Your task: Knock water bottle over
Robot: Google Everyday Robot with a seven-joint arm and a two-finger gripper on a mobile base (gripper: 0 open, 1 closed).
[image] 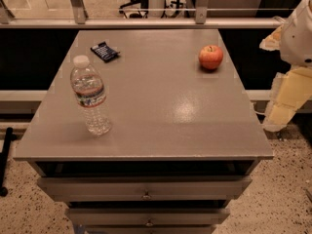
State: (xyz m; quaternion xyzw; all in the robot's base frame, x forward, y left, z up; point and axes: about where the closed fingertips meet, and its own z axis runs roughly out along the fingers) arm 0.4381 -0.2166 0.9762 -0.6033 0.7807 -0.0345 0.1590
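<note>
Off the right edge of the table (161,111) hangs the gripper (285,101), open or closed I cannot tell, well apart from the upright water bottle (90,95) at near left.

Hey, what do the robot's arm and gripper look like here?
The arm is a rounded white shell with a small dark dot low on it. The gripper, at the right edge of the view beside the table, is blocky and pale cream-yellow.

Table (161,116): plain grey. Gripper (282,108): cream-yellow, beyond its right edge. Water bottle (90,99): clear, ribbed; white cap; red, white and blue label band. Apple (210,57): red-orange. Packet (104,51): dark blue, white print.
</note>
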